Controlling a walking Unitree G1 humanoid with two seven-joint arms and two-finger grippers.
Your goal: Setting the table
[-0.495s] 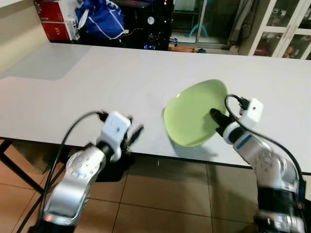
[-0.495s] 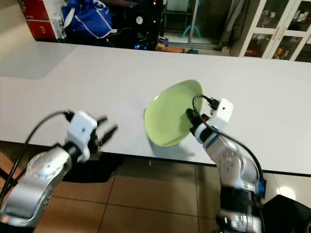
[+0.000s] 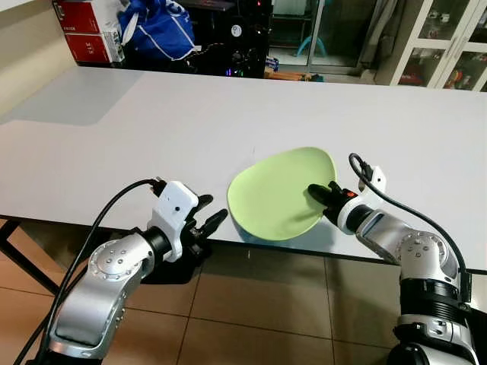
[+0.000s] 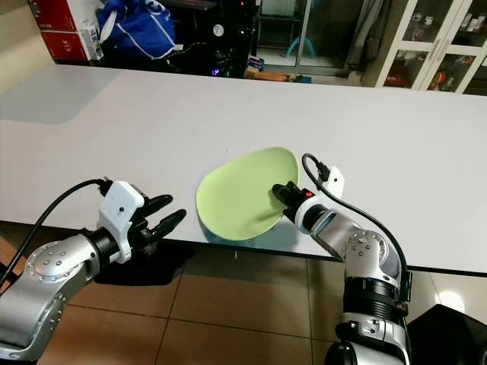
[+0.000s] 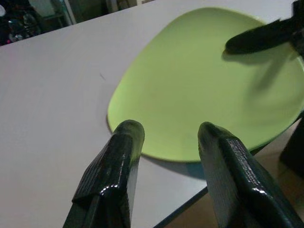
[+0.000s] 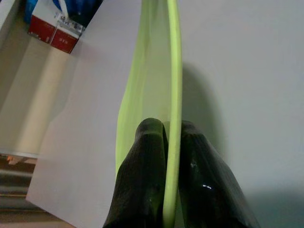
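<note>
A light green plate (image 3: 278, 194) hangs low over the white table (image 3: 152, 129) near its front edge, tilted only slightly. My right gripper (image 3: 319, 194) is shut on the plate's right rim (image 6: 172, 118), one finger above and one below. My left gripper (image 3: 211, 221) is open at the table's front edge, just left of the plate, its fingers (image 5: 118, 156) pointing at the plate (image 5: 204, 85) with nothing between them.
The long table stretches far back and to both sides. Behind it stand red boxes (image 3: 84, 30), a blue bag (image 3: 156, 26) and dark equipment. Glass cabinets (image 3: 449, 46) are at the back right. Tiled floor (image 3: 243, 319) lies below the near edge.
The right gripper has lowered the plate from a steep tilt to nearly flat and shifted it left. The left gripper moved right, closer to the plate.
</note>
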